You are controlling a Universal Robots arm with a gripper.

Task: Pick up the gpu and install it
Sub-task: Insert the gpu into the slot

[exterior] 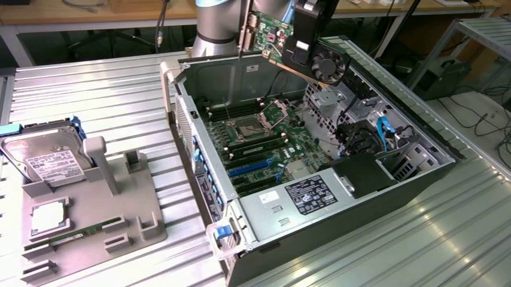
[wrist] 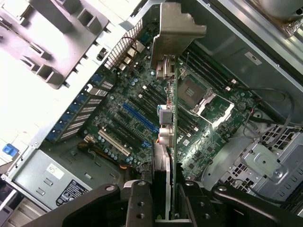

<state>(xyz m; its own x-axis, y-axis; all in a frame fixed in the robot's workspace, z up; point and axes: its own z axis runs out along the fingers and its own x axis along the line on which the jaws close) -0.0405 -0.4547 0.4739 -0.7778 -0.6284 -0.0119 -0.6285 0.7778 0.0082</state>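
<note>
**Surface** (exterior: pixel 415 245): ribbed metal, spread across the lower part of the exterior view.

**Tray** (exterior: pixel 119 221): grey, set low at the exterior view's left. A memory stick (exterior: pixel 76 234) is laid near its front edge, and a hard drive (exterior: pixel 48 164) with a white label is carried at its far end.

**Case** (exterior: pixel 319 245): black, laid on its side with the side panel off, set in the middle of the frame just beside the tray. A labelled power supply (exterior: pixel 307 194) is housed at its near end. The motherboard (exterior: pixel 255 140), with blue slots (exterior: pixel 248 168), is exposed behind that.

**Gpu** (exterior: pixel 270 30): held in the air above the far end of the case, at the upper middle of the exterior view, tilted and clear of the motherboard. In the wrist view it is seen edge-on (wrist: pixel 171 142) over the board, with its pale bracket (wrist: pixel 177 28) at the end away from the camera.

**Pincer** (exterior: pixel 303 51): clenched on the gpu. In the wrist view (wrist: pixel 165 198) the card is pressed between the two black fingers (wrist: pixel 139 203).

**Arm** (exterior: pixel 219 24): grey, seen at the upper middle of the frame behind the case.
</note>
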